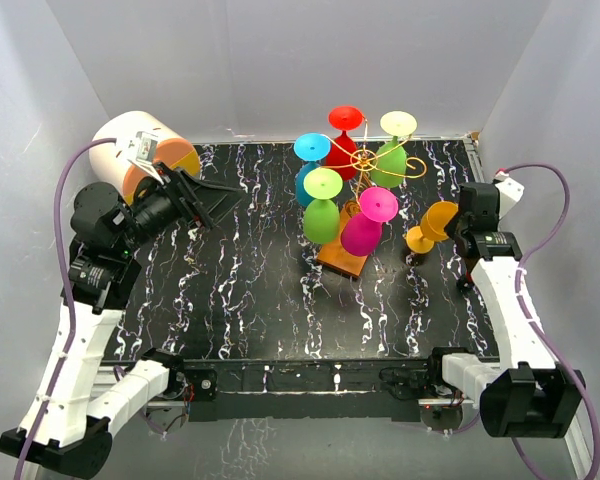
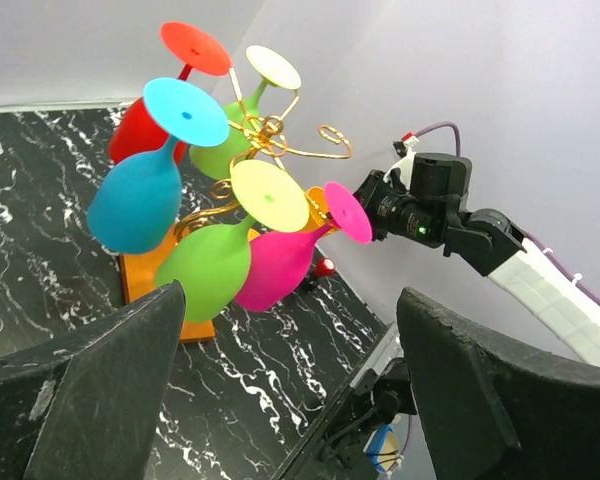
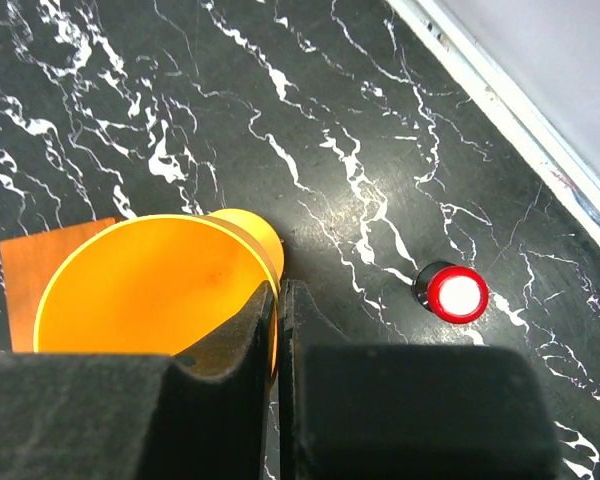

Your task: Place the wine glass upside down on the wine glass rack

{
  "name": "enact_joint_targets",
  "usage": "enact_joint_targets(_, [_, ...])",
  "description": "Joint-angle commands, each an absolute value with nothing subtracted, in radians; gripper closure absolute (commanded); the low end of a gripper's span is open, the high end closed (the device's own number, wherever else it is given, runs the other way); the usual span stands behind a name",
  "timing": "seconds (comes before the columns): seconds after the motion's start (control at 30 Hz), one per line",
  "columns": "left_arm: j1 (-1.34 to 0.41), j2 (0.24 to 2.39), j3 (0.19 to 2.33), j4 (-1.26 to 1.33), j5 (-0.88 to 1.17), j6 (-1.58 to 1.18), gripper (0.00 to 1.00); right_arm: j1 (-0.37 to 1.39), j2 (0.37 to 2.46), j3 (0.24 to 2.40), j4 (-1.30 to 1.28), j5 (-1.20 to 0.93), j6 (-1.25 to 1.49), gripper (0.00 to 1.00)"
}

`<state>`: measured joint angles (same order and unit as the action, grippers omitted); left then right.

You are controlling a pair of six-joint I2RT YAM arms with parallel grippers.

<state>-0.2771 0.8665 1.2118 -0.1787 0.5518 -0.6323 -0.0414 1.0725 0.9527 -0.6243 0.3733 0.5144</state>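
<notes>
Right gripper [image 3: 278, 300] is pinched on the rim of the orange wine glass [image 3: 150, 280]. In the right wrist view one finger sits inside the bowl and the other outside, with the thin wall squeezed between them. In the top view this gripper [image 1: 458, 232] is at centre right of the frame. The orange wine glass [image 1: 436, 222] leans there with its bowl toward the fingers and its foot pointing lower left. Whether the foot touches the black marbled table [image 1: 240, 300] cannot be told.

The wine glass rack [image 1: 365, 165] stands just left of that glass, near the frame's centre, with its gold scrolls above a flat orange-brown base [image 1: 342, 260]. Five glasses hang on it bowl-down: a red glass [image 1: 342, 150], a green glass with a cream foot [image 1: 390, 160], a blue glass [image 1: 308, 175], a lime glass [image 1: 322, 215] and a magenta glass [image 1: 365, 228]. The orange glass is beside the rack, not on it.

The left gripper [image 1: 202, 200], at upper left of the top view, has its fingers spread wide and holds nothing. From its wrist camera the two dark fingers [image 2: 100, 390] frame the rack [image 2: 270, 135] between them.

A cream-and-orange cylinder [image 1: 145, 150] lies behind the left arm in the upper left corner. A small red-capped object [image 3: 450, 293] rests on the table, right of the orange glass in the right wrist view.
</notes>
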Motion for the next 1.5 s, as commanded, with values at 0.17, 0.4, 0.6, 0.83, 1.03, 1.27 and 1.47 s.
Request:
enact_joint_targets(0.17, [-0.279, 0.867, 1.168, 0.057, 0.668, -0.864, 0.16, -0.045, 0.915, 1.101, -0.693, 0.445, 0.566, 1.00])
enact_joint_targets(0.4, [-0.279, 0.910, 1.212, 0.231, 0.693, -1.007, 0.16, -0.045, 0.807, 1.251, -0.731, 0.435, 0.580, 1.00])
enact_joint_targets(0.6, [-0.292, 0.972, 1.216, 0.382, 0.689, -1.144, 0.18, -0.046, 0.737, 1.322, -0.663, 0.381, 0.580, 1.00])
enact_joint_targets(0.83, [-0.432, 1.021, 1.248, 0.426, 0.556, -1.133, 0.17, -0.042, 0.731, 1.392, -0.647, 0.332, 0.591, 1.00])
enact_joint_targets(1.03, [-0.561, 1.093, 1.309, 0.445, 0.439, -1.096, 0.01, -0.027, 0.718, 1.411, -0.610, 0.246, 0.560, 1.00])
enact_joint_targets(1.27, [-0.681, 1.257, 1.414, 0.581, 0.384, -1.137, 0.01, -0.003, 0.711, 1.428, -0.473, 0.145, 0.512, 1.00])
enact_joint_targets(1.47, [-0.772, 1.359, 1.490, 0.598, 0.324, -1.151, 0.01, 0.023, 0.663, 1.348, -0.245, 0.082, 0.506, 1.00])
